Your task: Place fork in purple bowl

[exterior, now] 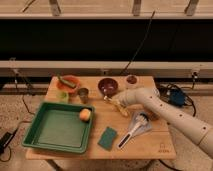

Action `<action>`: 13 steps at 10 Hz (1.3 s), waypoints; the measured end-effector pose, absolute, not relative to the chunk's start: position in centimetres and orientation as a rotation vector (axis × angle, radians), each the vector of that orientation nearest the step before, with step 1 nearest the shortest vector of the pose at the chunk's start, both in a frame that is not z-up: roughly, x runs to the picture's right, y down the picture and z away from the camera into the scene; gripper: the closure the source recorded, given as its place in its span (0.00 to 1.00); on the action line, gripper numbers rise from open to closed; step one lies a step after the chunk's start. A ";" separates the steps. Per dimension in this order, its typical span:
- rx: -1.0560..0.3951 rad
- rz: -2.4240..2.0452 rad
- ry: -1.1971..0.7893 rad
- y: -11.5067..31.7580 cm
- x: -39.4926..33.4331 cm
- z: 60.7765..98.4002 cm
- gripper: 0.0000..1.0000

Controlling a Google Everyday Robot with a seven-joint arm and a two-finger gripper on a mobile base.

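Over the wooden table [150, 145], my gripper [109, 99] hangs just beside the purple bowl [107, 86], the fork [120, 107] near it; open or closed, I cannot tell.

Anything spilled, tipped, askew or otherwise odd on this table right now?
Nothing looks spilled, tipped or broken. The purple bowl stands upright near the back of the table, with the gripper just in front of it. The green tray sits slightly skewed to the table edge, holding one orange fruit; that seems harmless.
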State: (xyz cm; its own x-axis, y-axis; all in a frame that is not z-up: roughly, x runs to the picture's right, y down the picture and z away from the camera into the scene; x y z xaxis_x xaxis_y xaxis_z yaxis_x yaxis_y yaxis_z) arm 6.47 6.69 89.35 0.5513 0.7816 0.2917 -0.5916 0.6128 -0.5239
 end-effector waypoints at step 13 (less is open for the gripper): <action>-0.288 0.780 -0.591 0.3 9.7 86.0 0.82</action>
State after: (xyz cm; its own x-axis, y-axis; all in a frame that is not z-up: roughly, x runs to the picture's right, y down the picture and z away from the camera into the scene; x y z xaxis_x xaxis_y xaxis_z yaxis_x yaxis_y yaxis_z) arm 9.70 0.28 85.99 0.5610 0.7295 0.3913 -0.5737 0.6834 -0.4515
